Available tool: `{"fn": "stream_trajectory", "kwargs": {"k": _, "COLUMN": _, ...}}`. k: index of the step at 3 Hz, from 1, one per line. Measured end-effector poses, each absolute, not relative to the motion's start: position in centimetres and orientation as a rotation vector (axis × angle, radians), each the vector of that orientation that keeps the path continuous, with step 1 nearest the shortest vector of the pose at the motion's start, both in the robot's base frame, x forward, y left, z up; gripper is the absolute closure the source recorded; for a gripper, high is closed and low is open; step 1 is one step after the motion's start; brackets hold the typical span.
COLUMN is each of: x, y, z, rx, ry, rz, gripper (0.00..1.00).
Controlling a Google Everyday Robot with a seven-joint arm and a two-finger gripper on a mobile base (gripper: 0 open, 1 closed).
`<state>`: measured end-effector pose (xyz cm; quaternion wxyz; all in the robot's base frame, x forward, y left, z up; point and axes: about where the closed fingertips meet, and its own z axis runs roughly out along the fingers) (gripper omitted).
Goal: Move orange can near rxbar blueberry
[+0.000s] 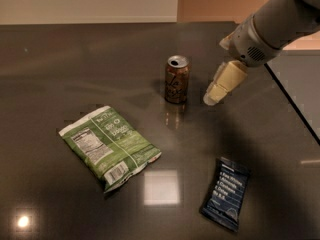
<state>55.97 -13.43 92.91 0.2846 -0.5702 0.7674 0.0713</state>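
The orange can stands upright near the middle of the dark table, brownish-orange with a silver top. The rxbar blueberry, a flat navy wrapper with pale text, lies at the front right, well apart from the can. My gripper comes in from the upper right on a grey arm. Its cream-coloured fingers point down and left, just to the right of the can at about its lower half, not touching it. The gripper holds nothing.
A green snack bag lies flat at the front left of the table. The table's right edge runs diagonally behind the arm. Bright light reflections sit on the surface near the front.
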Motion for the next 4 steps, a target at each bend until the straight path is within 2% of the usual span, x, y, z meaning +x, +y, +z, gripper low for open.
{"fn": "stream_trajectory", "kwargs": {"k": 1, "x": 59.4, "y": -8.9, "z": 91.8, "rx": -1.502, "ry": 2.031, "rz": 0.281, "gripper": 0.00}}
{"fn": "stream_trajectory", "kwargs": {"k": 3, "x": 62.6, "y": -2.9, "z": 90.0, "rx": -1.496, "ry": 2.018, "rz": 0.385, "gripper": 0.00}}
{"fn": "stream_trajectory", "kwargs": {"k": 4, "x": 62.6, "y": -2.4, "z": 89.4, "rx": -1.500, "ry": 2.025, "rz": 0.391, "gripper": 0.16}}
